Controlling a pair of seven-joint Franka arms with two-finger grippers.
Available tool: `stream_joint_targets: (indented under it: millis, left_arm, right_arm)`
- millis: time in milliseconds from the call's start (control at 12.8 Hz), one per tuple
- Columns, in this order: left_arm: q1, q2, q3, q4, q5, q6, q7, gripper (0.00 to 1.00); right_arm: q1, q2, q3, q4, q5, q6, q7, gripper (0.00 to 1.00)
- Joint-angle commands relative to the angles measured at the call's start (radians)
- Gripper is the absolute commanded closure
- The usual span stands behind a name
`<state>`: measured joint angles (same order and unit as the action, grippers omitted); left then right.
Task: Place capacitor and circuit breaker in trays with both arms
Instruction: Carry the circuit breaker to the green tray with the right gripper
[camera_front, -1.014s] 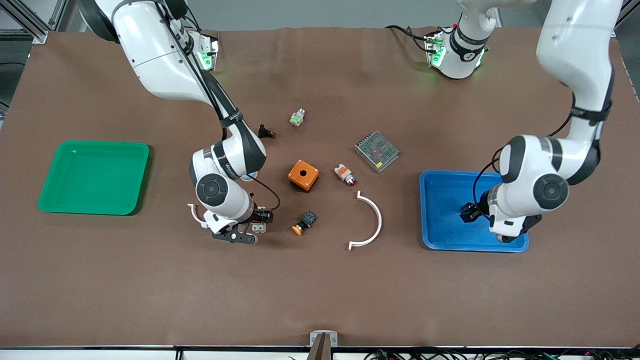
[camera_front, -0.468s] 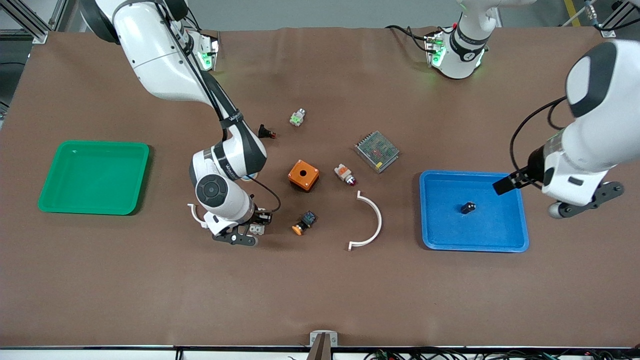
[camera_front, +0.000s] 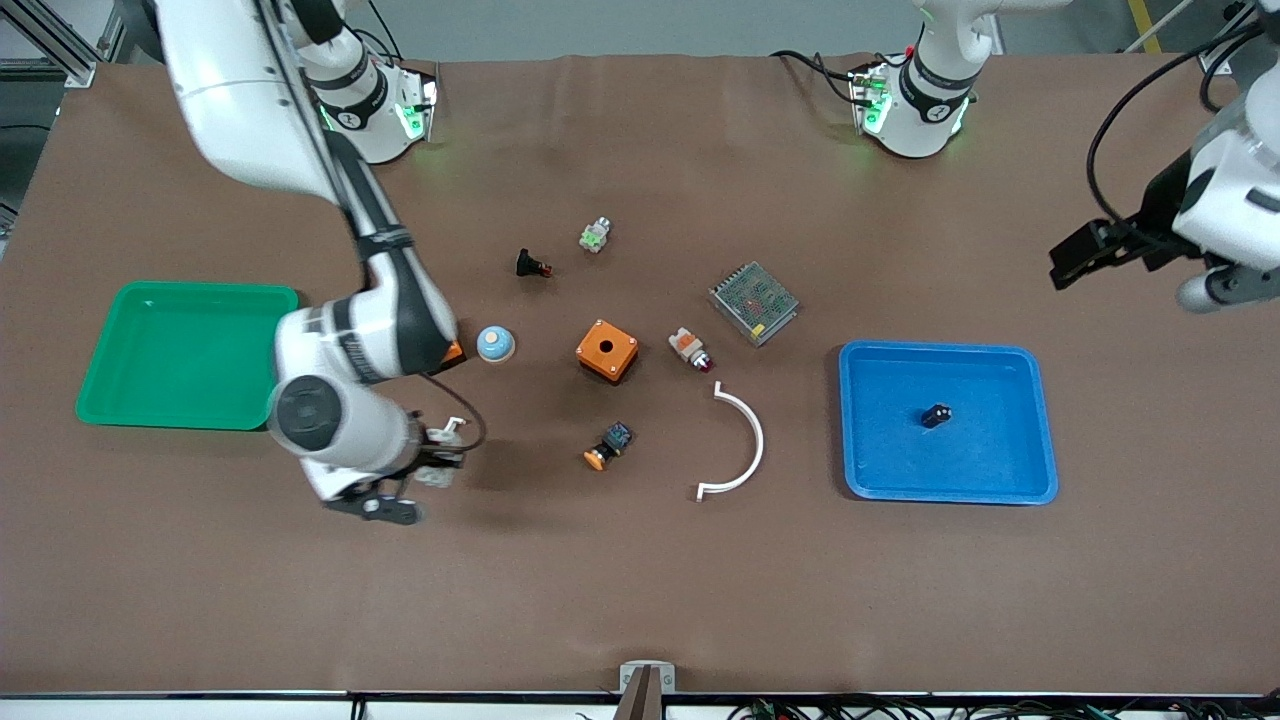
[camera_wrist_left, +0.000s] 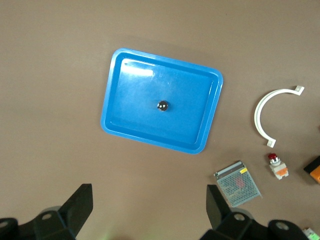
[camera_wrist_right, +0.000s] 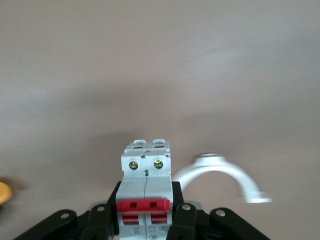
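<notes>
The capacitor (camera_front: 936, 414), a tiny dark cylinder, lies alone in the blue tray (camera_front: 985, 465). The left wrist view shows the capacitor (camera_wrist_left: 162, 105) at the middle of the tray (camera_wrist_left: 130, 112). My left gripper (camera_front: 1082, 262) hangs open and empty, high over the table at the left arm's end, its fingers (camera_wrist_left: 80, 205) spread wide around nothing. My right gripper (camera_front: 432, 472) is shut on the circuit breaker (camera_wrist_right: 145, 175), a white block with red toggles. It holds the breaker (camera_front: 437, 476) well above bare mat, between the green tray (camera_front: 190, 400) and the black-and-blue switch (camera_front: 608, 445).
Loose parts lie mid-table: a blue-white dome (camera_front: 495, 343), an orange box (camera_front: 606, 350), a white-and-orange part (camera_front: 690, 349), a mesh-topped unit (camera_front: 754, 302), a white curved clamp (camera_front: 745, 445), a black push-button (camera_front: 530, 264) and a green-white part (camera_front: 595, 235). A small white clip (camera_wrist_right: 220, 170) lies by the right gripper.
The left gripper let go of the capacitor in the blue tray and rose away toward its end of the table. The right gripper shut on the circuit breaker and carried it toward the green tray.
</notes>
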<state>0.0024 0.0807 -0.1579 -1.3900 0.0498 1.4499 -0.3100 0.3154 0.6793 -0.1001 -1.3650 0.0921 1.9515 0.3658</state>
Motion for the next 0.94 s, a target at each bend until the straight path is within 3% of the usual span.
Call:
stream_joint_targets:
  millis: [0, 312, 624, 858]
  left_arm:
    - [-0.007, -0.036, 0.058, -0.023, 0.009, -0.006, 0.122, 0.0]
    - [-0.078, -0.067, 0.176, -0.072, 0.001, 0.006, 0.261, 0.0]
    - [-0.073, -0.061, 0.172, -0.07, -0.001, 0.01, 0.265, 0.0]
    - [-0.074, -0.058, 0.169, -0.069, -0.002, 0.017, 0.267, 0.0]
  right_arm:
    - [-0.154, -0.043, 0.019, -0.011, -0.023, -0.054, -0.219, 0.92]
    - [-0.33, -0.044, 0.016, -0.038, -0.029, -0.121, -0.471, 0.91]
    - [-0.436, -0.06, 0.016, -0.063, -0.109, -0.239, -0.556, 0.91]
    - [-0.536, -0.053, 0.016, -0.084, -0.152, -0.235, -0.677, 0.91]
